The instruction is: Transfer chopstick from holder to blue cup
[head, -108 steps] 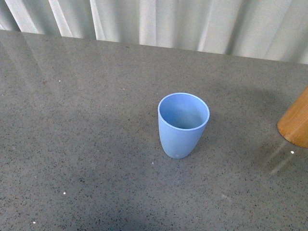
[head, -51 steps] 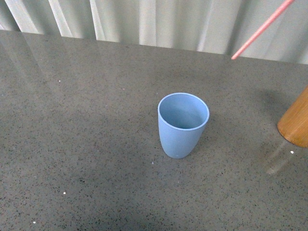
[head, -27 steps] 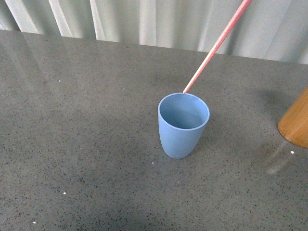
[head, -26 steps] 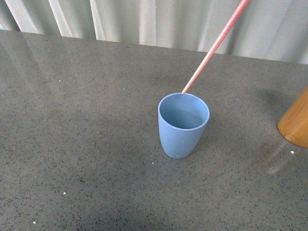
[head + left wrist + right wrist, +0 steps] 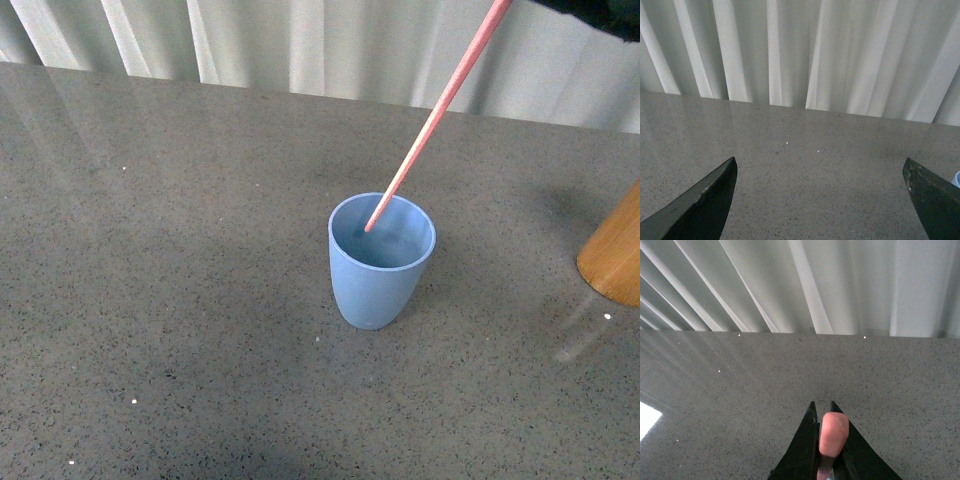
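Note:
The light blue cup [image 5: 381, 262] stands upright mid-table in the front view. The reddish-pink chopstick [image 5: 432, 118] slants down from the upper right, and its tip is just inside the cup's mouth. In the right wrist view my right gripper [image 5: 822, 405] is shut on the chopstick [image 5: 832, 431], whose pink end pokes out between the dark fingers. The tan wooden holder [image 5: 612, 255] leans in at the front view's right edge, partly cut off. My left gripper [image 5: 819, 162] is open over bare tabletop, with a sliver of the blue cup [image 5: 957, 178] at the frame's edge.
The speckled grey table [image 5: 180, 260] runs back to a white pleated curtain [image 5: 330, 45]. A dark bit of the right arm [image 5: 598, 12] shows at the top right of the front view.
The chopstick came into the front view from the upper right and moved down and left. Its tip went from above the far rim to inside the cup's mouth.

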Robot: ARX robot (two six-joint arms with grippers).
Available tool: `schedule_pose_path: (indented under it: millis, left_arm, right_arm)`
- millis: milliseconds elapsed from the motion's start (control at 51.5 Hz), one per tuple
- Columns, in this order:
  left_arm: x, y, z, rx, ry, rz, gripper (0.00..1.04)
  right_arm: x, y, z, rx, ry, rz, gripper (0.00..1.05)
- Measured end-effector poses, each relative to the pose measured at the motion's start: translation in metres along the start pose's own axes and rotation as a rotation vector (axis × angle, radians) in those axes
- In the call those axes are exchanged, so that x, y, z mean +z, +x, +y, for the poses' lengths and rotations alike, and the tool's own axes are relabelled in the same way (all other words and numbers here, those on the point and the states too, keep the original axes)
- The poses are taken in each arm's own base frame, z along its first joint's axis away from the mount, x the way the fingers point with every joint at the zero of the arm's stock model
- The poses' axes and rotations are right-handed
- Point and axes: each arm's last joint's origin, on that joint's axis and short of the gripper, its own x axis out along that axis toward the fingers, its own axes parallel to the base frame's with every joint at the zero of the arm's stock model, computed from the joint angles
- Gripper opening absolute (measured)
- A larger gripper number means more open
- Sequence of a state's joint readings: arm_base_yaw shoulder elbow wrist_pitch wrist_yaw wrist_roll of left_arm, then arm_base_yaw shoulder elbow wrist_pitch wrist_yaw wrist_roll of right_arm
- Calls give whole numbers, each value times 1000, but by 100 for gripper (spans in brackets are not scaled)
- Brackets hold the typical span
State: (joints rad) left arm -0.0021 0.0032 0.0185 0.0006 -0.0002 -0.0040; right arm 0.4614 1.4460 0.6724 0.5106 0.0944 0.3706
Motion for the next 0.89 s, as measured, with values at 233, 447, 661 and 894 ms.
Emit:
schedule_pose_path:
  millis: [233, 447, 661, 894]
  left_arm:
    - [0, 0, 0, 0, 0, 0, 98]
    - [0, 0, 0, 0, 0, 0, 98]
    - [0, 0, 0, 0, 0, 0, 98]
    - [0, 0, 0, 0, 0, 0, 98]
  right_arm:
    - [-20, 16, -5, -22, -6, 50, 2]
    - [-27, 21, -5, -16, 1, 69, 24]
    - [-21, 17, -4, -1, 15, 49, 58]
    - [14, -13, -9, -9, -5, -52, 94]
